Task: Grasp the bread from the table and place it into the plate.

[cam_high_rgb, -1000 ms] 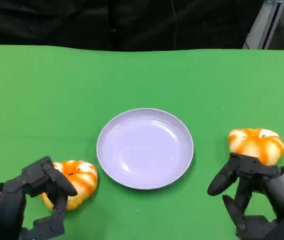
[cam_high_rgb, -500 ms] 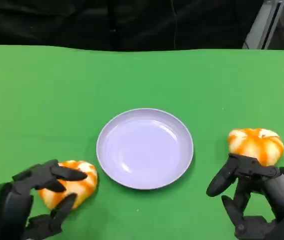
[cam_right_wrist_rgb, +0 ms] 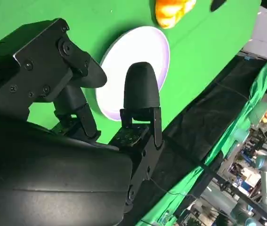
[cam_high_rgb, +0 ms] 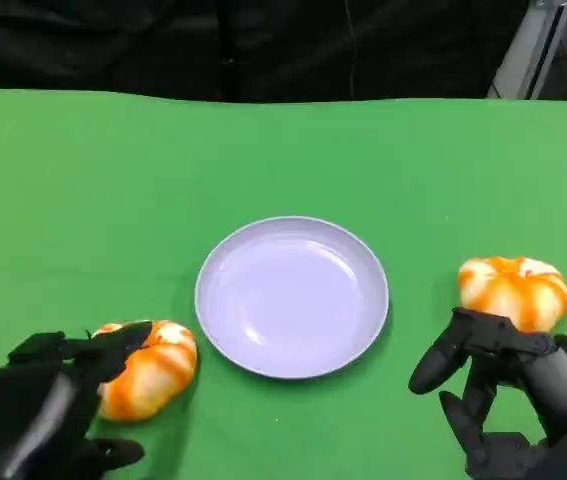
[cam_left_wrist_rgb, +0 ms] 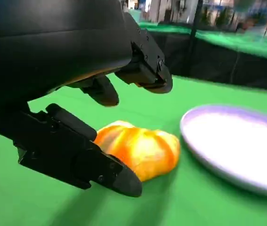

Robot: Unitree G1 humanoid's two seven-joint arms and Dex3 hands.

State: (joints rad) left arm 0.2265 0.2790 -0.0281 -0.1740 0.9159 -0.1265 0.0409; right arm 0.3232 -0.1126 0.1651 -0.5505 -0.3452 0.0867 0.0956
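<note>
While the left hand [cam_high_rgb: 38,400] hovered beside one bread [cam_high_rgb: 148,368], its fingers [cam_left_wrist_rgb: 76,157] were apart. The right hand [cam_high_rgb: 508,395] was spread too. Nothing bore readable writing.

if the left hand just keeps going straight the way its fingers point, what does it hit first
Most likely the orange-and-white bread roll lying left of the round lavender plate. The left hand has its fingers spread above and below the roll, seemingly not yet closed on it; depth is uncertain.
</note>
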